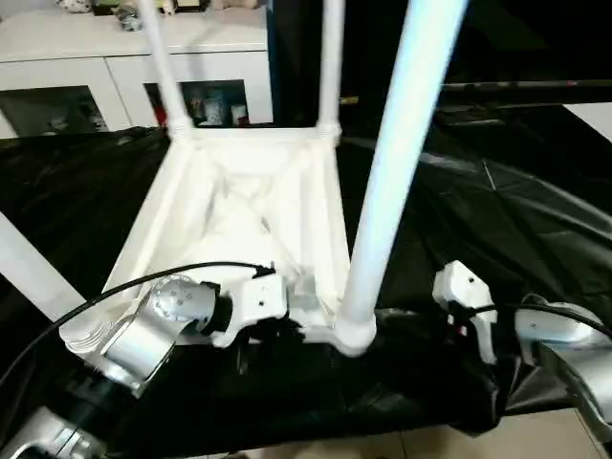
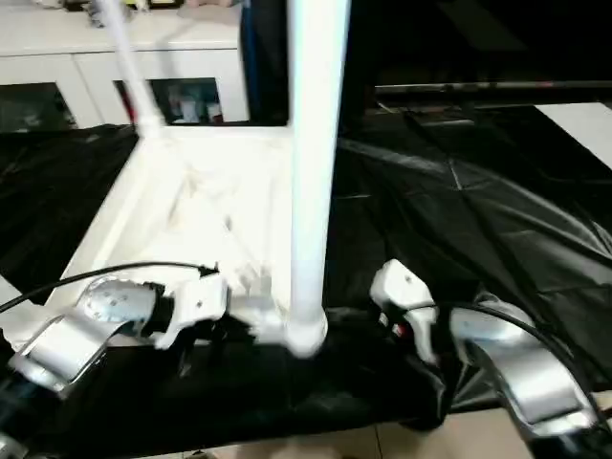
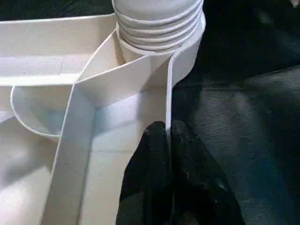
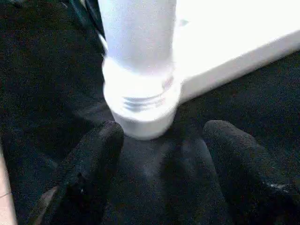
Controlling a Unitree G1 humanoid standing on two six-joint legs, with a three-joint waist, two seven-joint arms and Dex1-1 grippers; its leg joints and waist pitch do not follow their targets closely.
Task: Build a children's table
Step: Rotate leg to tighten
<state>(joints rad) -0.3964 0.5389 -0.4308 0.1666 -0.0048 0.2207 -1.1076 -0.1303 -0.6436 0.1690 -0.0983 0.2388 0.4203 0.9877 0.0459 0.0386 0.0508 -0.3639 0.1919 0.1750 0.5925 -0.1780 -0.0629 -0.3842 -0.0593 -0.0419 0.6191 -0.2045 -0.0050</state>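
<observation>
Two tools in play. Left tool [image 3: 168,136] closed, its black fingers [image 3: 152,154] pinched on the thin side wall of the children's table [image 1: 239,206] close to the near right corner socket [image 3: 159,28]. Left forearm [image 1: 143,339] angled in from the near left, wrist bent across the table's near edge. Right tool [image 4: 161,140] spread wide, fingers [image 4: 98,150] apart on either side of the gap, nothing held, resting low over the black cloth just beside that same socket and apart from it. Right forearm [image 2: 521,368] reaching in from the near right, white wrist housing [image 1: 469,292] level with the corner. Children's table lying upside down on the black-draped counter [image 1: 507,210], ribbed underside facing up, legs standing upward; nearest leg [image 1: 392,163] seated in the near right socket with threads visible at its base. White cabinet [image 1: 105,57] with glass doors beyond the counter.
</observation>
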